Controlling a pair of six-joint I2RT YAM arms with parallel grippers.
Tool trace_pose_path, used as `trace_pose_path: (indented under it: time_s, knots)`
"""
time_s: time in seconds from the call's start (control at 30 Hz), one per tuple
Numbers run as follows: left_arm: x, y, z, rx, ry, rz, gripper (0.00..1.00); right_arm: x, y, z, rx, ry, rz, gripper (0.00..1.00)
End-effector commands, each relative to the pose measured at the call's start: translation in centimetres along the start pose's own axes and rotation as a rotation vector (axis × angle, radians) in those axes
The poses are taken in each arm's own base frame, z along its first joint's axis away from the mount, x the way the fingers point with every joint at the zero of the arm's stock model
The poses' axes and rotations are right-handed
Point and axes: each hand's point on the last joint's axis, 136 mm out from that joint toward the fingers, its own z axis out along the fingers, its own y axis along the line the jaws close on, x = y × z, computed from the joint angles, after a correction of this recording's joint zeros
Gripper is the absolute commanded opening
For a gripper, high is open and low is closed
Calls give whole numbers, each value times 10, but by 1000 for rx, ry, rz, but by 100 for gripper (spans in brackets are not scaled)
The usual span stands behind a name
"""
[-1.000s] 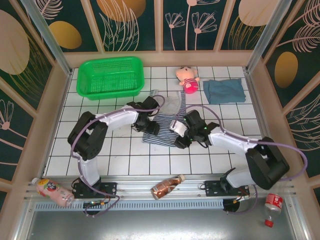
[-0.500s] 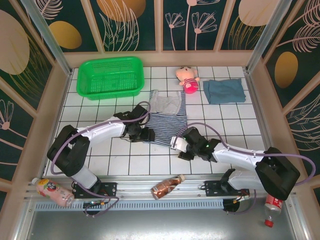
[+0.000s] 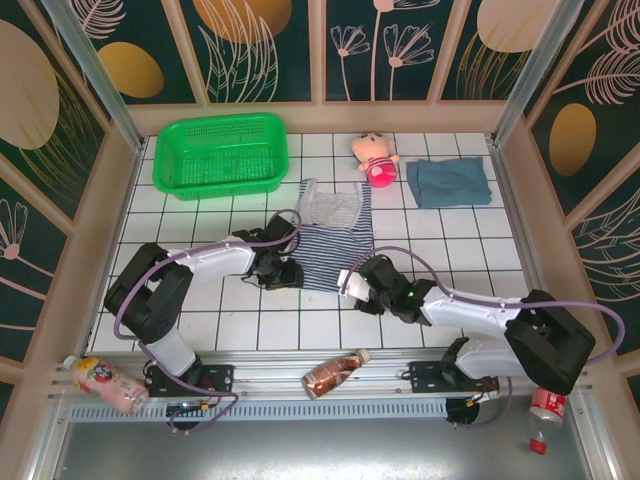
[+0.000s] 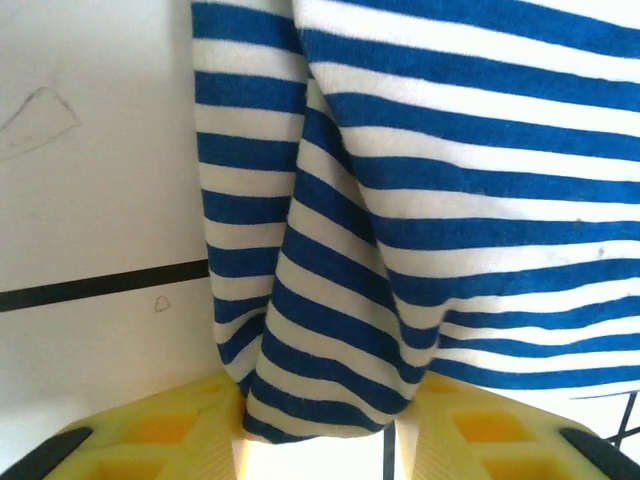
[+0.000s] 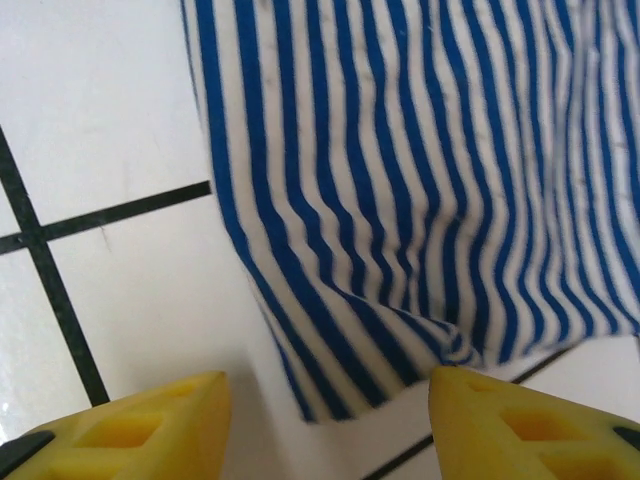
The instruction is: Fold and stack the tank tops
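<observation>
We count two tank tops, two grippers, one basket, one doll and three bottles.

The striped tank top lies near the middle of the white tiled table, spread mostly flat. It has thin navy-and-white stripes, and a paler grey panel is folded over at its far end. The teal-blue tank top lies well apart at the far right, folded into a compact rectangle.

The left gripper sits at the near left hem of the striped top. In the left wrist view its yellow fingers are closing from both sides on a bunched fold of striped cloth, not yet pinching it. The right gripper sits at the near right corner. In the right wrist view its fingers stand spread, with the corner of the cloth and bare tile between them.

The green basket stands at the far left. The pink doll lies between the basket and the teal-blue top. The bottles lie along the near rail, at the left, middle and right.

Dark grout lines divide the tiles. Dark green wall panels with gold ovals and leaf outlines enclose the table, framed by metal posts.
</observation>
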Motion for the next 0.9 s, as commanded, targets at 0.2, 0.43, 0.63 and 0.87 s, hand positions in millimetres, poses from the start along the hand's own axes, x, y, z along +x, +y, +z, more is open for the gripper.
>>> trace_pose_path:
  time_s: [0.2, 0.43, 0.63, 0.87]
  knots:
    - [-13, -12, 2, 34, -28, 14, 22, -12, 6, -12, 0, -90, -86, 57]
    - [-12, -10, -2, 15, -22, 18, 22, -30, -2, 15, 54, -110, -91, 58]
    - [-7, -10, -7, 9, -3, 39, 20, -24, -9, 27, 104, -70, -106, 46]
    - [3, -8, -13, 17, 29, 46, 18, -12, 8, 22, -2, -17, -75, 12]
